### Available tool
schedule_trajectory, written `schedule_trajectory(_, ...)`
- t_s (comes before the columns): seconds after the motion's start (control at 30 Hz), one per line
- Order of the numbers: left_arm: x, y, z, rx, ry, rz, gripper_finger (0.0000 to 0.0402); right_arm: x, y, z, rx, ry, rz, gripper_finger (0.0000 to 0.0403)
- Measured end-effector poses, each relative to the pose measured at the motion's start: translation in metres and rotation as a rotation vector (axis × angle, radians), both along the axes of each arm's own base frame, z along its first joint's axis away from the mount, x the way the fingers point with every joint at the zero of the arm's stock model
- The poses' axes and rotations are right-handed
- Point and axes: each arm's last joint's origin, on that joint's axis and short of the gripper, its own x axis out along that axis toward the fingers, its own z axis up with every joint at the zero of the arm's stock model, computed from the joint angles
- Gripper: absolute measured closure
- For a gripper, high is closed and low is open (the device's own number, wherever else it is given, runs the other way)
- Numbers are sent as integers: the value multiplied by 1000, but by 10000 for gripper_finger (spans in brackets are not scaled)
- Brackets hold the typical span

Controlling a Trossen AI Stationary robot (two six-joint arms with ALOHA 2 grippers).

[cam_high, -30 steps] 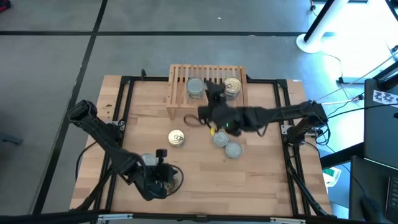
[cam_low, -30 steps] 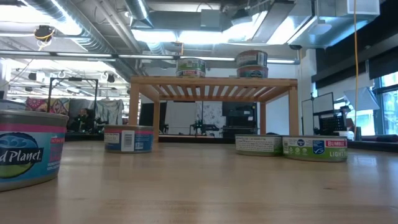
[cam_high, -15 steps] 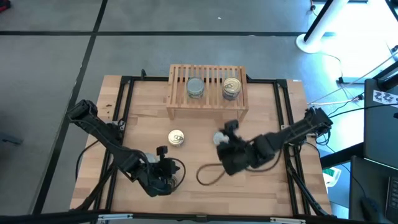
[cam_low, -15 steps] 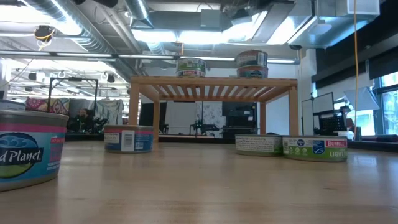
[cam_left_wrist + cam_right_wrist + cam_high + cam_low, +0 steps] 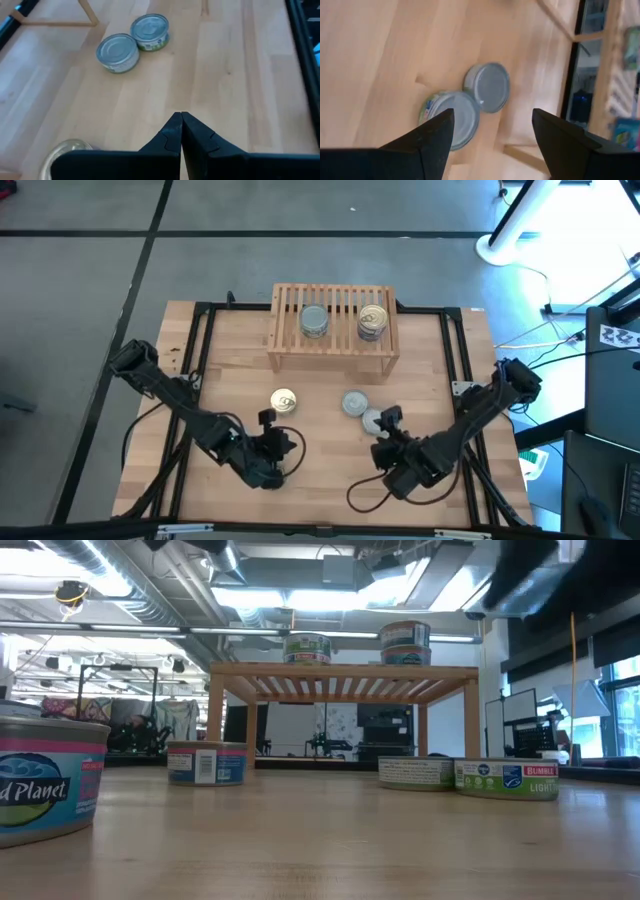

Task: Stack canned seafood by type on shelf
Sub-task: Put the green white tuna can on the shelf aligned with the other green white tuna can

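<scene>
Arms both hover well above the near half of the table [image 5: 330, 470], well in front of the shelf [image 5: 333, 356]: the left gripper [image 5: 283, 446], fingers pressed together and holding nothing, the right gripper [image 5: 388, 420], fingers spread wide and empty, just short of two touching silver-topped tins [image 5: 362, 411]. On the shelf's slats stand a silver-topped stack [image 5: 314, 321] and, beside it, a gold-topped stack [image 5: 372, 320]; one gold-topped tin [image 5: 283, 401] lies on the table in front of the shelf, another [image 5: 67, 158] beneath the left gripper.
</scene>
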Motion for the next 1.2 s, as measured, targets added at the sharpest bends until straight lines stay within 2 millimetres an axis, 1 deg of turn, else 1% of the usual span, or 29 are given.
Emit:
schedule_trajectory(0.2, 6, 10, 0, 19, 7, 19, 398, -5, -5, -39, 56, -3, -13, 134)
schedule_trajectory(0.3, 9, 14, 0, 19, 7, 34, 398, -17, -14, -49, 72, -3, -17, 134)
schedule_trajectory(0.4, 11, 18, 0, 21, 8, 46, 398, -32, -28, -47, 112, -67, -44, 134)
schedule_trajectory(0.53, 14, 23, 0, 22, 9, 61, 398, -52, -45, -39, 204, -172, -60, 134)
schedule_trajectory(0.6, 15, 26, 0, 22, 8, 73, 398, -61, -52, -40, 239, -207, -57, 134)
schedule_trajectory(0.8, 28, 39, 0, -8, -25, 119, 398, -83, -68, -51, 332, -188, -30, 134)
schedule_trajectory(0.97, 38, 47, -1, -23, -31, 93, 398, -90, -72, -56, 450, -269, -3, 134)
schedule_trajectory(1.1, 38, 49, -3, 32, 2, 53, 398, -89, -71, -57, 539, -349, 57, 134)
schedule_trajectory(1.2, 36, 49, -4, 91, 38, 4, 398, -86, -69, -58, 545, -419, 70, 134)
